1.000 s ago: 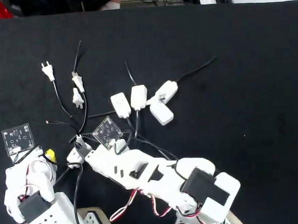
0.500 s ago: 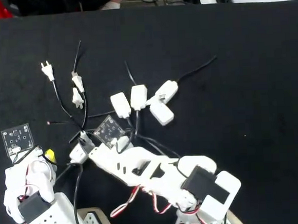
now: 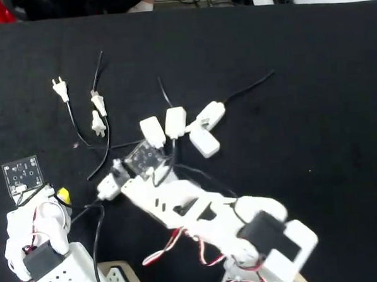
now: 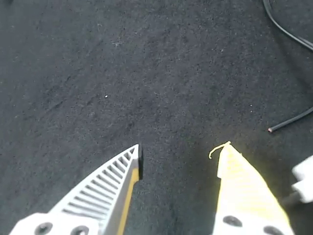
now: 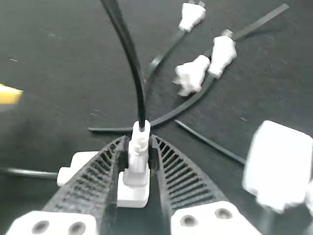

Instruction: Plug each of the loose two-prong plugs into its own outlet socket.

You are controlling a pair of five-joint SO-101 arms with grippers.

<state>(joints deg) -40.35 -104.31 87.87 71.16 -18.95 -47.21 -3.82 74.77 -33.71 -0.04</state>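
The right end effector (image 5: 138, 140) is clenched on a plug (image 5: 138, 161) whose long axis runs along its fingers (image 5: 173, 171), nose meeting the socket (image 5: 132, 194) nearer the wrist.

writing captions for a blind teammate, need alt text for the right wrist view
The right gripper is shut on a white two-prong plug with a black cord, right over a white outlet socket. Three loose white plugs lie beyond on the black table, with another white socket block nearby.
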